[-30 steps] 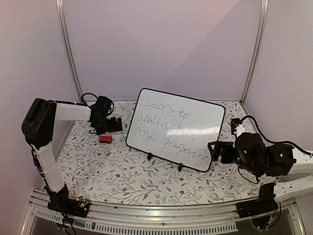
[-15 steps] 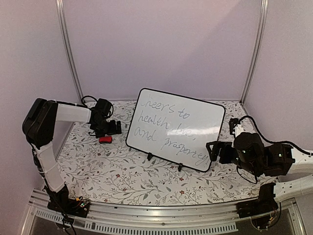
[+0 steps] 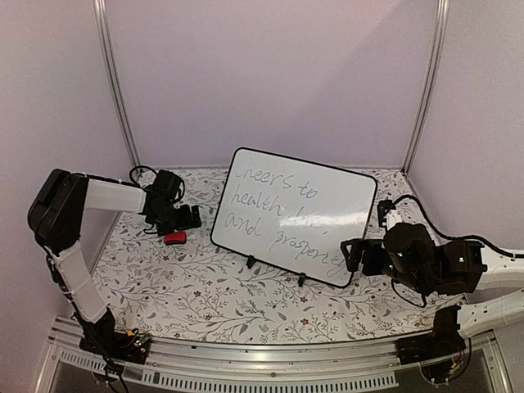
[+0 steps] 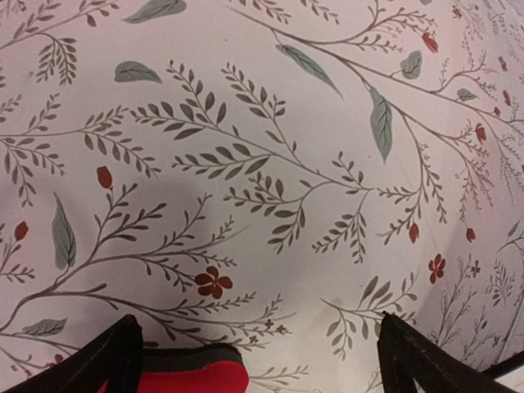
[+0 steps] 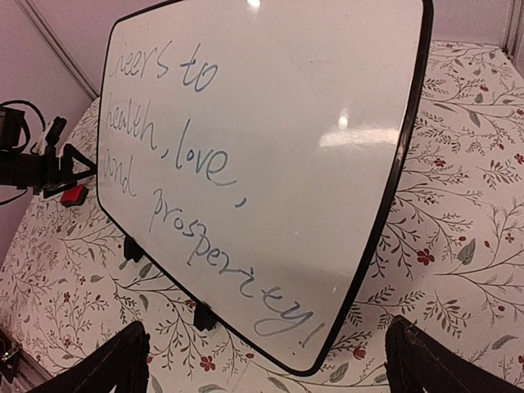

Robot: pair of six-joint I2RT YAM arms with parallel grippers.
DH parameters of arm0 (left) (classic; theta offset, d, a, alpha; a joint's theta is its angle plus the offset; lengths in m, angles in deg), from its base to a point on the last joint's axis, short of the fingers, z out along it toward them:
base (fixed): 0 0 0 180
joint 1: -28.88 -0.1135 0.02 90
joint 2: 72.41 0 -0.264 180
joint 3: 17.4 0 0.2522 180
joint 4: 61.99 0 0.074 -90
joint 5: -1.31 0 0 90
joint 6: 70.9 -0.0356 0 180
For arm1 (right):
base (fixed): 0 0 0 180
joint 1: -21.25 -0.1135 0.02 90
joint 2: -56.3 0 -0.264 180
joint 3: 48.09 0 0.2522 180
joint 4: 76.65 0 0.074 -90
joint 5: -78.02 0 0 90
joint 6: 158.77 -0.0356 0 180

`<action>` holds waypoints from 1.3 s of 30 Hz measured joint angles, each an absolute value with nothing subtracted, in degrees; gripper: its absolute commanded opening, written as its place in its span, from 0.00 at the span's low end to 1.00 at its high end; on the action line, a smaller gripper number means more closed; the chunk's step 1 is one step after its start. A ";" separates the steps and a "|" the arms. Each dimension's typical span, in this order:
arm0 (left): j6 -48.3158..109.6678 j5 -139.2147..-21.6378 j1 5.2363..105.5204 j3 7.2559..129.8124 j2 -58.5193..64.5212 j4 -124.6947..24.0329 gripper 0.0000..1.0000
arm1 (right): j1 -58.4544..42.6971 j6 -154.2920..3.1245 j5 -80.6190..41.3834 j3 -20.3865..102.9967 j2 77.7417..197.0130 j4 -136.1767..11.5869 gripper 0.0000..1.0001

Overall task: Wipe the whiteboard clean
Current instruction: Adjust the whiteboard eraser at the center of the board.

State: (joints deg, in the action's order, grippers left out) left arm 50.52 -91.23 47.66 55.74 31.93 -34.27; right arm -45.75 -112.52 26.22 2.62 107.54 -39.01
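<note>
Whiteboard (image 3: 295, 214) stands propped on its small black feet mid-table, leaning back and turned a little askew. All three lines of cursive are intact, so no wiping has been done.

Step in hand, as I read it: fetching the red eraser (image 3: 175, 237), which lies on the floral tablecloth (image 3: 246, 303) well left of the board.

- Left gripper (image 3: 190, 219): fingers spread wide, nothing between them, hovering low just over the eraser. In its wrist view the red block sits at the bottom edge, hard by one finger rather than centred.
- Right gripper (image 3: 350, 254): also spread and empty, near the board's lower right corner and facing it, apart from the rim.

Next move likely calls for shifting the left gripper so the block sits squarely between the fingers, then lowering and closing.

Compared with a second ago, the left arm has dropped and drawn closer over the eraser. The right arm has edged nearer the board. Board has not moved, but the eraser has shifted slightly.
</note>
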 measured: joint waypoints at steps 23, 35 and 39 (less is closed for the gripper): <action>53.71 -93.44 47.21 50.93 22.36 -32.44 1.00 | -45.75 -110.96 25.28 3.78 110.80 -39.95 0.99; 53.64 -93.57 47.07 46.80 22.60 -32.85 1.00 | -45.75 -110.94 24.93 3.78 110.80 -39.95 0.99; 53.68 -92.98 47.01 45.18 22.20 -33.66 1.00 | -45.75 -110.92 24.91 4.08 111.28 -39.97 0.99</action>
State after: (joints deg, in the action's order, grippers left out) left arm 53.68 -92.98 47.01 45.18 22.20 -33.66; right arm -45.75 -110.92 24.91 4.08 111.28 -39.97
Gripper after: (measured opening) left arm 0.993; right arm 0.990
